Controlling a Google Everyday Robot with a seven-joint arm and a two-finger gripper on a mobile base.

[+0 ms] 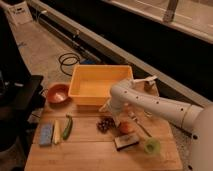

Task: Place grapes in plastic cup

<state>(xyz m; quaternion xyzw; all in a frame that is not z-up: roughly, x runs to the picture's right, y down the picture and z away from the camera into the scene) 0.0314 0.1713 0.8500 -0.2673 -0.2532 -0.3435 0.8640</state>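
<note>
The gripper (pixel 109 111) is spread; it hangs just above the grapes (pixel 105 124) on the wooden board (pixel 90 150). This looks like the reaching step. Next it needs a grasp, then a carry to the plastic cup (pixel 152 146).

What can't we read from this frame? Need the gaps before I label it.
All in the camera view:
- gripper: low, just right of the grapes. The arm's own wrist covers it, so contact with them cannot be told.
- orange fruit: upper part hidden behind the arm.
- yellow bin: front right corner covered by the arm.
- arm: its base is cut off by the right edge.
</note>
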